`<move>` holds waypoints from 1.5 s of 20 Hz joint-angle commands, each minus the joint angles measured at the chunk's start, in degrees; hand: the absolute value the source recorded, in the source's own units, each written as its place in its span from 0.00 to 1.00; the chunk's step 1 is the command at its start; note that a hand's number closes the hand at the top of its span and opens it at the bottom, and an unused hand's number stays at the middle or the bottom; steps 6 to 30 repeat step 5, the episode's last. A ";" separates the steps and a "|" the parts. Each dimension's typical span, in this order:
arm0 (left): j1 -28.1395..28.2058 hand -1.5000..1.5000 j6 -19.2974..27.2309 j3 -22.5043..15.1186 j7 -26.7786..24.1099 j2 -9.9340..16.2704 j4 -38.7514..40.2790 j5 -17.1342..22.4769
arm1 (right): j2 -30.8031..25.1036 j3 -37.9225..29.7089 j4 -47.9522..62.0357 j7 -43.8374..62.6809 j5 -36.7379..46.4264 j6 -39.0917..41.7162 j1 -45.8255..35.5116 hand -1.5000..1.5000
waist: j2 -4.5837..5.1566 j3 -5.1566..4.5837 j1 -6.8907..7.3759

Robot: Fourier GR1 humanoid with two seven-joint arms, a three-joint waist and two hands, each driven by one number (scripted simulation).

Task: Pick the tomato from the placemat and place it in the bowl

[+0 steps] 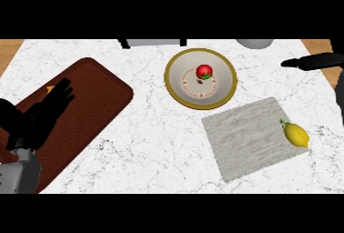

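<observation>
The tomato [204, 71] is already set in the bowl [176, 86]; nothing is left. The left hand [42, 113] is held open, fingers straight; the right hand [316, 61] is seen only in part at the counter's right edge, fingers untellable.

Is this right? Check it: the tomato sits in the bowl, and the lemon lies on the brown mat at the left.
Not quite. The head view shows the tomato in the bowl, but the lemon lies on the grey placemat at the right, not on the brown mat.
</observation>
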 commanded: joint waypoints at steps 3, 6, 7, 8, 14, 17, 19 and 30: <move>0.96 0.50 0.57 0.63 0.09 0.16 -0.78 -0.14 | 0.62 -3.32 -12.69 -2.55 -10.17 13.96 13.91 1.00 | -0.35 0.00 -2.11; 2.89 0.50 -0.61 1.02 1.97 0.84 -3.25 1.31 | 0.62 -1.64 -20.16 -1.34 -9.76 15.60 19.55 1.00 | -0.60 -0.05 -1.59; 2.89 0.50 -0.61 1.02 1.97 0.84 -3.25 1.31 | 0.62 -1.64 -20.16 -1.34 -9.76 15.60 19.55 1.00 | -0.60 -0.05 -1.59; 2.89 0.50 -0.61 1.02 1.97 0.84 -3.25 1.31 | 0.62 -1.64 -20.16 -1.34 -9.76 15.60 19.55 1.00 | -0.60 -0.05 -1.59; 2.89 0.50 -0.61 1.02 1.97 0.84 -3.25 1.31 | 0.62 -1.64 -20.16 -1.34 -9.76 15.60 19.55 1.00 | -0.60 -0.05 -1.59; 2.89 0.50 -0.61 1.02 1.97 0.84 -3.25 1.31 | 0.62 -1.64 -20.16 -1.34 -9.76 15.60 19.55 1.00 | -0.60 -0.05 -1.59; 2.89 0.50 -0.61 1.02 1.97 0.84 -3.25 1.31 | 0.62 -1.64 -20.16 -1.34 -9.76 15.60 19.55 1.00 | -0.60 -0.05 -1.59; 2.89 0.50 -0.61 1.02 1.97 0.84 -3.25 1.31 | 0.62 -1.64 -20.16 -1.34 -9.76 15.60 19.55 1.00 | -0.60 -0.05 -1.59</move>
